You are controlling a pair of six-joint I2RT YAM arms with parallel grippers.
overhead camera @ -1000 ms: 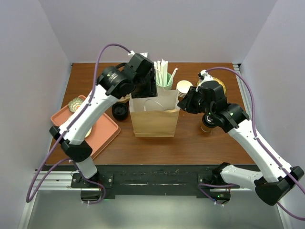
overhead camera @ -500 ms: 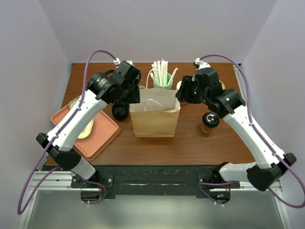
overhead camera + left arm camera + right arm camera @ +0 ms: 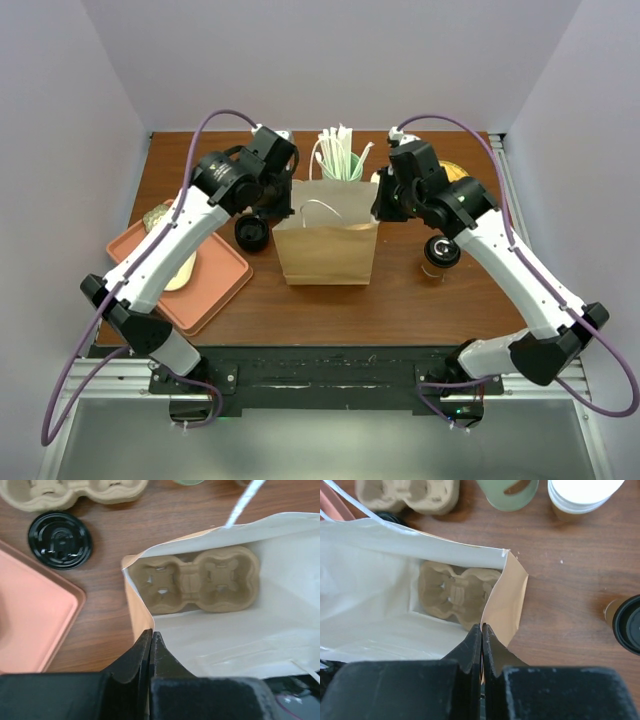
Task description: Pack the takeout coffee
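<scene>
The takeout coffee (image 3: 440, 252), a short brown cup with a black lid, stands on the table right of the paper bag (image 3: 327, 250) and shows at the right edge of the right wrist view (image 3: 626, 623). The bag stands upright and open, with a pulp cup carrier (image 3: 200, 580) lying on its bottom. My left gripper (image 3: 151, 635) is shut on the bag's left rim (image 3: 278, 212). My right gripper (image 3: 481, 628) is shut on the bag's right rim (image 3: 378, 210). Neither gripper touches the coffee.
A loose black lid (image 3: 251, 233) lies left of the bag beside a salmon tray (image 3: 215, 285). Behind the bag stand a green cup of straws (image 3: 345, 165), a stack of white-topped cups (image 3: 582, 495) and a second pulp carrier (image 3: 75, 492).
The left arm moved down to the bag's left rim, and the right one shifted only slightly at its right rim. Both grippers closed on the paper.
</scene>
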